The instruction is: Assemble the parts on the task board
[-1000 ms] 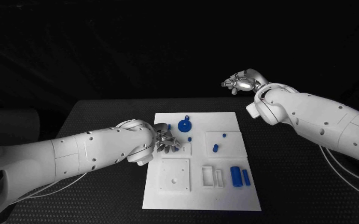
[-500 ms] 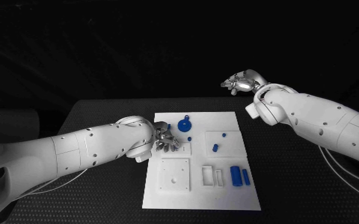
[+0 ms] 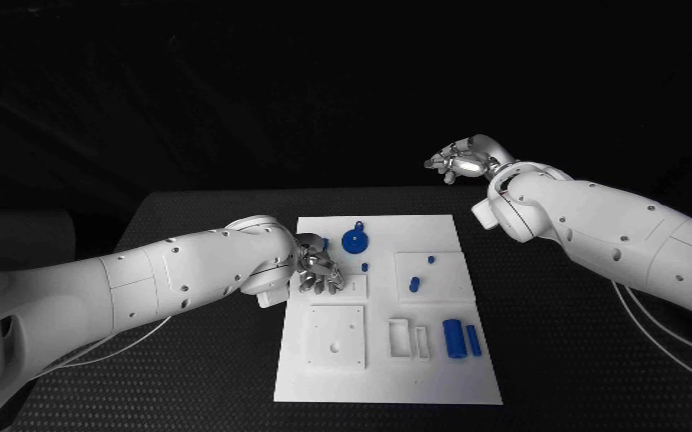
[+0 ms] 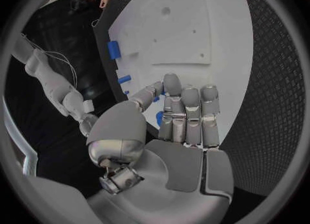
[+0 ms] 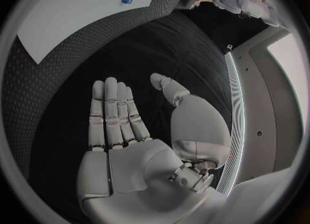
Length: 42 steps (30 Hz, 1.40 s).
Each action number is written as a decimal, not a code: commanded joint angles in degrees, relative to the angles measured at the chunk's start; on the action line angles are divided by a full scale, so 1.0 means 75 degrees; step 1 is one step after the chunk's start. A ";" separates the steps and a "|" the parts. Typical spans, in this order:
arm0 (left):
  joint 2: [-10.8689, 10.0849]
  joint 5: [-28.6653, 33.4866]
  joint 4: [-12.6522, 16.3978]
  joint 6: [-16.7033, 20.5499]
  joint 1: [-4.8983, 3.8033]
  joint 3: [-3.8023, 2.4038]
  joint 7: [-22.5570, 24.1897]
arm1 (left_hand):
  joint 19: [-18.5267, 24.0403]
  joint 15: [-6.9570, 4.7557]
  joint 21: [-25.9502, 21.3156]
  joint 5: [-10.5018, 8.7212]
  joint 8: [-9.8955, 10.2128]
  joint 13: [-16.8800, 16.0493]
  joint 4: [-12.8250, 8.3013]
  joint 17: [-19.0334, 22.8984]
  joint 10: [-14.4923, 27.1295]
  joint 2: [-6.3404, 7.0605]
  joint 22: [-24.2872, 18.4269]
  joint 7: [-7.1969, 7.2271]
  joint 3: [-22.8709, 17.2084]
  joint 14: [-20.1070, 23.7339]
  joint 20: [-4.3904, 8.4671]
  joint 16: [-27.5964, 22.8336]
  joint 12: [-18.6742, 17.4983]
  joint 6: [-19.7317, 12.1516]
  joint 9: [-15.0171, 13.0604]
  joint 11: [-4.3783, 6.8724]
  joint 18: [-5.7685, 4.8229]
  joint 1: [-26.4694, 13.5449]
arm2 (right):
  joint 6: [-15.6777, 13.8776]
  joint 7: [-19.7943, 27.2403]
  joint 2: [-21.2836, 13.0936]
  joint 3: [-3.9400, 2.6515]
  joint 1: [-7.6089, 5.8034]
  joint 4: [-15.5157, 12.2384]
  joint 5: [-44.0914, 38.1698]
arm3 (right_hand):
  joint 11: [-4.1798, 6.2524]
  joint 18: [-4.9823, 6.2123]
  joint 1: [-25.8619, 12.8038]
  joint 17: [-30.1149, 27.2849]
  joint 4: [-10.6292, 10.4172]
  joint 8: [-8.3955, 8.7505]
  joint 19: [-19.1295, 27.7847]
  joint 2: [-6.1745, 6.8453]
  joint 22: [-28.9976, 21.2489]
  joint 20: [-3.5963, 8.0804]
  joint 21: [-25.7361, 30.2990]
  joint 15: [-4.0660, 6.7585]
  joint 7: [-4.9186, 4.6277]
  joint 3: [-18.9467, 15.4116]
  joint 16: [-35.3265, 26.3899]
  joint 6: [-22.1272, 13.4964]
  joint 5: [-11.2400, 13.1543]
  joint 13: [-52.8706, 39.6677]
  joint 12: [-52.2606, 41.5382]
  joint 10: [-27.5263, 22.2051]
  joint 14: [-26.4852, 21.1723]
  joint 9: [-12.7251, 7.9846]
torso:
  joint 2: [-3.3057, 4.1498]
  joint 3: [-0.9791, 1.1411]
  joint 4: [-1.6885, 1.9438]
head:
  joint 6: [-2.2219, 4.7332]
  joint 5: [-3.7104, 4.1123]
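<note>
The white task board (image 3: 441, 382) lies mid-table. On it are a round blue part (image 3: 356, 243), small blue pegs (image 3: 414, 285) and two blue cylinders (image 3: 462, 339) near the front right. My left hand (image 3: 317, 267) hovers over the board's left edge, fingers curled and nearly closed, holding nothing. In the left wrist view the hand (image 4: 184, 115) sits above the board (image 4: 187, 22), with a blue bit (image 4: 159, 118) showing under the fingers and blue cylinders (image 4: 113, 49) farther off. My right hand (image 3: 464, 160) is raised beyond the table's far right; it lies flat and empty (image 5: 123, 115).
White raised blocks with holes and slots (image 3: 339, 336) sit on the board's front half. Black table (image 3: 577, 352) surrounds the board. Cables (image 3: 656, 327) hang beside the right arm.
My left hand has edged a little farther along the board's left edge, and its arm has shifted with it. The right hand has stayed put.
</note>
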<state>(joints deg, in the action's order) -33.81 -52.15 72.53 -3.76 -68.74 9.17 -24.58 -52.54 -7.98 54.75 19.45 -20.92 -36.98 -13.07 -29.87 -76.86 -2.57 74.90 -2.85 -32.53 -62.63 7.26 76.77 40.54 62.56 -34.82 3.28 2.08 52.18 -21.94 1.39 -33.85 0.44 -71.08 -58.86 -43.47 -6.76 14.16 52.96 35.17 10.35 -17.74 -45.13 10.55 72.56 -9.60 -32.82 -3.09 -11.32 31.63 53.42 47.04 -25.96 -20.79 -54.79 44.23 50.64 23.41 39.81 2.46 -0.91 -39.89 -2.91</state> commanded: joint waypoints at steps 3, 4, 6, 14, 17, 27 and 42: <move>0.0013 0.0080 -0.0050 -0.0115 -0.0024 -0.0033 0.0065 | 0.0023 -0.0055 -0.0030 -0.0001 -0.0023 -0.0015 -0.0392 -0.0006 -0.0034 0.0016 0.0149 -0.0032 -0.0410 -0.0016 0.0856 0.0029 -0.0020 -0.0004 -0.0016 -0.0035 -0.0095 0.0081 | 0.0091 0.0076 0.0018 -0.0001 0.0025 0.0008 0.0009 | 0.0002 0.0112 -0.0067 -0.0013 -0.0004 -0.0010 0.0024 -0.0011 0.0014 -0.0041 0.0025 -0.0006 -0.0014 -0.0055 0.0035 -0.0042 -0.0038 0.0016 -0.0054 -0.0074 -0.0032 -0.0012 | -0.0007 0.0002 0.0009 | -0.0006 -0.0007; 0.0016 0.0084 -0.0056 -0.0119 -0.0027 -0.0040 0.0068 | 0.0023 -0.0054 -0.0029 -0.0001 -0.0024 -0.0016 -0.0392 -0.0006 -0.0035 0.0015 0.0149 -0.0032 -0.0409 -0.0016 0.0856 0.0030 -0.0020 -0.0003 -0.0017 -0.0034 -0.0095 0.0082 | 0.0091 0.0077 0.0019 -0.0001 0.0028 0.0008 0.0012 | 0.0002 0.0112 -0.0067 -0.0013 -0.0005 -0.0010 0.0024 -0.0011 0.0014 -0.0042 0.0025 -0.0006 -0.0014 -0.0055 0.0035 -0.0042 -0.0038 0.0016 -0.0054 -0.0075 -0.0032 -0.0012 | -0.0007 0.0000 0.0010 | -0.0004 -0.0009; 0.0025 0.0120 -0.0076 -0.0119 -0.0042 -0.0054 0.0074 | 0.0023 -0.0054 -0.0028 0.0001 -0.0029 -0.0017 -0.0392 -0.0008 -0.0038 0.0014 0.0150 -0.0030 -0.0410 -0.0018 0.0855 0.0034 -0.0017 0.0002 -0.0022 -0.0033 -0.0095 0.0086 | 0.0088 0.0080 0.0020 -0.0001 0.0033 0.0008 0.0015 | 0.0001 0.0112 -0.0068 -0.0014 -0.0005 -0.0010 0.0024 -0.0011 0.0015 -0.0042 0.0026 -0.0006 -0.0014 -0.0056 0.0036 -0.0042 -0.0038 0.0019 -0.0056 -0.0075 -0.0033 -0.0013 | -0.0007 0.0002 0.0011 | -0.0007 -0.0010; 0.0037 0.0124 -0.0105 -0.0121 -0.0064 -0.0070 0.0071 | 0.0021 -0.0054 -0.0024 0.0006 -0.0036 -0.0020 -0.0390 -0.0010 -0.0041 0.0011 0.0151 -0.0028 -0.0409 -0.0020 0.0854 0.0040 -0.0015 0.0006 -0.0031 -0.0030 -0.0094 0.0092 | 0.0099 0.0078 0.0017 -0.0001 0.0036 0.0009 0.0017 | 0.0001 0.0112 -0.0070 -0.0018 -0.0005 -0.0010 0.0024 -0.0011 0.0017 -0.0042 0.0029 -0.0007 -0.0014 -0.0058 0.0038 -0.0043 -0.0038 0.0026 -0.0060 -0.0077 -0.0035 -0.0014 | -0.0007 -0.0001 0.0008 | 0.0002 -0.0003; 0.0037 0.0124 -0.0110 -0.0131 -0.0064 -0.0070 0.0071 | 0.0021 -0.0054 -0.0023 0.0008 -0.0037 -0.0021 -0.0390 -0.0010 -0.0041 0.0010 0.0152 -0.0027 -0.0408 -0.0021 0.0854 0.0041 -0.0014 0.0006 -0.0033 -0.0029 -0.0094 0.0093 | 0.0102 0.0078 0.0015 -0.0001 0.0036 0.0005 0.0017 | 0.0000 0.0112 -0.0070 -0.0020 -0.0004 -0.0010 0.0025 -0.0011 0.0018 -0.0042 0.0029 -0.0007 -0.0014 -0.0058 0.0039 -0.0043 -0.0038 0.0029 -0.0062 -0.0078 -0.0035 -0.0014 | -0.0007 0.0003 0.0010 | -0.0005 -0.0007; 0.0038 0.0171 -0.0144 -0.0135 -0.0070 -0.0070 0.0068 | 0.0018 -0.0056 -0.0020 0.0006 -0.0039 -0.0023 -0.0382 -0.0010 -0.0038 0.0019 0.0152 -0.0028 -0.0402 -0.0019 0.0852 0.0043 -0.0015 0.0001 -0.0040 -0.0029 -0.0095 0.0090 | 0.0110 0.0078 0.0024 -0.0001 0.0044 0.0016 0.0017 | -0.0001 0.0112 -0.0069 -0.0024 -0.0003 -0.0010 0.0025 -0.0014 0.0021 -0.0042 0.0033 -0.0008 -0.0015 -0.0059 0.0042 -0.0044 -0.0037 0.0038 -0.0068 -0.0081 -0.0038 -0.0016 | -0.0009 0.0004 0.0010 | 0.0015 -0.0016; 0.0039 0.0441 -0.0158 0.0075 -0.0070 -0.0070 0.0142 | -0.0004 -0.0071 -0.0035 -0.0346 -0.0037 -0.0033 -0.0018 0.0013 -0.0028 0.0393 0.0137 -0.0031 -0.0263 -0.0012 0.0857 0.0034 -0.0036 -0.0063 -0.0113 -0.0032 -0.0080 -0.0150 | 0.0120 0.0081 0.0030 -0.0002 0.0085 0.0029 0.0020 | -0.0002 0.0112 -0.0069 -0.0030 -0.0002 -0.0010 0.0026 -0.0019 0.0025 -0.0042 0.0037 -0.0008 -0.0015 -0.0059 0.0046 -0.0046 -0.0038 0.0049 -0.0075 -0.0084 -0.0040 -0.0018 | -0.0007 0.0002 0.0010 | 0.0017 -0.0005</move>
<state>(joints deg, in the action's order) -33.65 -50.03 71.32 -3.78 -69.22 8.67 -24.28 -52.54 -8.09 54.75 17.18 -20.93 -37.15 -13.49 -29.85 -76.75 -0.19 74.92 -3.02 -34.56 -62.55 7.27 76.76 40.54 62.36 -35.63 3.17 2.18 51.29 -21.79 1.43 -33.68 0.44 -70.47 -58.64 -43.31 -6.76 14.16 52.96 35.02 10.35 -17.74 -45.13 10.55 72.69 -9.60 -32.82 -3.08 -11.43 31.63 53.42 46.92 -25.97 -20.51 -55.01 43.82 50.65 23.33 39.75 2.46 -0.82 -39.73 -3.00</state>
